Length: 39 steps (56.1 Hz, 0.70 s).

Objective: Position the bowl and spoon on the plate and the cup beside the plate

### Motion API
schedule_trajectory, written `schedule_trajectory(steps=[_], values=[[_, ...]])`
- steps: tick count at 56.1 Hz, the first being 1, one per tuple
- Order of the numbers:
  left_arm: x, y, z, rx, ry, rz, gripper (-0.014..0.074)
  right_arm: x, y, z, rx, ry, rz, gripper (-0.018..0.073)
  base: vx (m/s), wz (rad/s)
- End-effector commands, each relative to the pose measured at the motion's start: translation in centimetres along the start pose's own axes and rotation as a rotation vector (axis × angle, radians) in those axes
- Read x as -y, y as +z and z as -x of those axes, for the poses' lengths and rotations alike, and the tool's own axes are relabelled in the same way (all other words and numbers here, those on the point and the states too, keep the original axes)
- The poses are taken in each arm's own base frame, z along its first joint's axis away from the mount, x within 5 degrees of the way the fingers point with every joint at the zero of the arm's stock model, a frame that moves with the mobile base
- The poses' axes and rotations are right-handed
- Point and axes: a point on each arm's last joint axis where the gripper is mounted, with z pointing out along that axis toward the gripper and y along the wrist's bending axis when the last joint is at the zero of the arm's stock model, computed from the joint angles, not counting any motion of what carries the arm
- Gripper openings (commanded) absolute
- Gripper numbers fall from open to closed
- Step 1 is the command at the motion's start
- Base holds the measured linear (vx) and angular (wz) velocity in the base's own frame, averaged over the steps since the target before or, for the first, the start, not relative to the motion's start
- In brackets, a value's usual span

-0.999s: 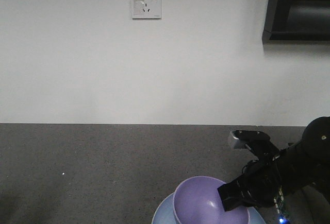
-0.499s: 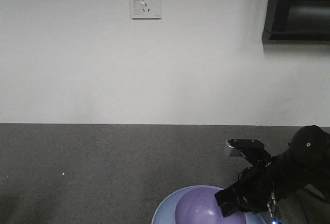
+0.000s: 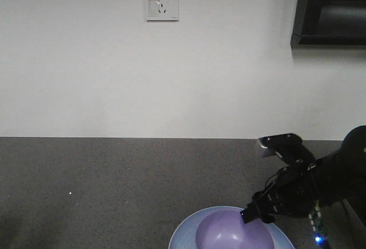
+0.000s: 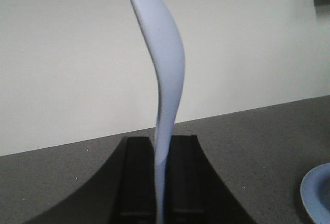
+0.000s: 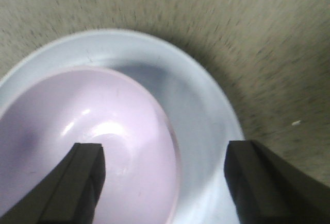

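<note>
The white wall [image 3: 86, 77] fills the upper half of the front view, and the dark speckled table [image 3: 114, 192] runs bare from 9 o'clock to the middle, leaving wide open room on that side. A dark cabinet [image 3: 331, 8] hangs at 1 o'clock. The plate [image 3: 182, 236] lies at 6 o'clock, cut by the bottom edge, with the bowl [image 3: 229, 234] seated in it. A second ago the bowl stood higher and tilted with the right arm at its rim; now it rests low and level, and the claw has opened, still at the rim. In the wrist view the right claw [image 5: 165, 177] is spread wide, the bowl's rim between its fingers, no contact showing; bare plate shows from 12 to 4 o'clock of the bowl. The left claw [image 4: 157, 177] is clamped on the spoon [image 4: 167, 80], which stands upright, edge-on and curved, with the plate's rim at 4 o'clock. The wall socket [image 3: 162, 2] sits at 12 o'clock; its small marking is too fine to read.
</note>
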Motion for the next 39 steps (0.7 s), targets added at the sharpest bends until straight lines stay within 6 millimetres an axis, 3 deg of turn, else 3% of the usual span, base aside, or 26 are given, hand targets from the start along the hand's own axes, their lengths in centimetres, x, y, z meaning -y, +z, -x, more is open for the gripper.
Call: schedule_trajectory(steps=[1, 13, 17, 22, 27, 39], values=[[0.0, -0.2, 1.4, 0.087, -0.042, -0.004, -0.0006, -1.0, -5.6, 1.5, 0.185, -0.046, -0.089, 0.0417, 0.0, 0.0], [0.0, -0.1, 0.9, 0.033, -0.035, -0.008, -0.0004, -3.1, -13.9, -0.4, 0.342, -0.073, -0.23, -0.0017, 0.0, 0.0], [0.1, 0.4, 0.5, -0.023, -0.037, -0.014, -0.0003, -4.0, -15.9, -2.0, 0.417, -0.077, -0.251, -0.0015, 0.0, 0.0], [0.2, 1.8, -0.4, -0.159, -0.037, -0.025, 0.0, -4.6, -16.8, -4.3, 0.486, -0.075, -0.266, -0.0012, 0.0, 0.0], [0.2, 3.9, -0.8, -0.304, -0.005, -0.043, 0.0, -5.0, -16.4, -6.9, 0.538, -0.046, -0.271, -0.0011, 0.0, 0.0], [1.0, 9.5, 1.7, -0.431, 0.107, -0.189, 0.0, -5.1, -14.3, -12.1, 0.565, -0.032, -0.291, -0.0008, 0.0, 0.0]])
